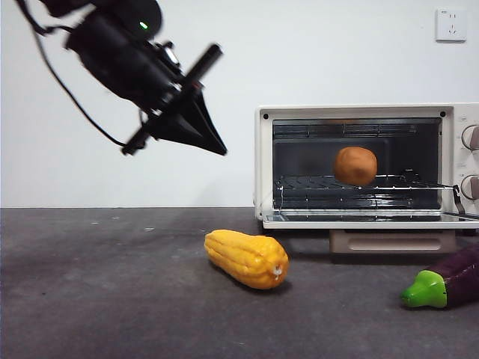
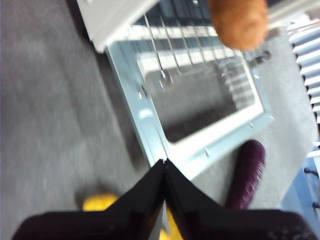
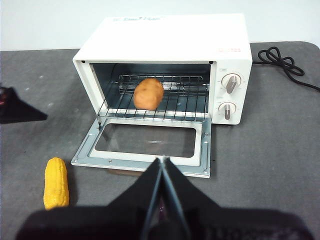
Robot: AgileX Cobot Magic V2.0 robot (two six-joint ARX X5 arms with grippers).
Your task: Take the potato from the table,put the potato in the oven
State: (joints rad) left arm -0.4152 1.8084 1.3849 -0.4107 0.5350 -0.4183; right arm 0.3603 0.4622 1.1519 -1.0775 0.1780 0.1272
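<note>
Table (image 1: pixel 90 299): oven (image 1: pixel 359 111), corn (image 1: pixel 247 258), eggplant (image 1: pixel 445 283)

Left wrist view blurry all over. Potato (image 2: pixel 239 21) cut off by picture edge there. My left pincer (image 2: pixel 164 165) hides most of corn (image 2: pixel 98 202). Front view: eggplant (image 1: pixel 447 283) and oven (image 1: pixel 359 166) knobs cut off at right edge.

I see dark grey worktop (image 1: pixel 97 299): rough, matt, pale specks. Cream-beige boxy oven (image 3: pixel 170 37): smooth painted shell, slight sheen; thin metal wire rack (image 3: pixel 165 107); shiny metal frame round glass door (image 3: pixel 145 142). Orange-brown rounded potato (image 1: pixel 355 165): smooth, matt. Yellow ridged corn cob (image 1: pixel 247 258): glossy plastic look. Purple eggplant (image 1: pixel 449 280): glossy.
</note>
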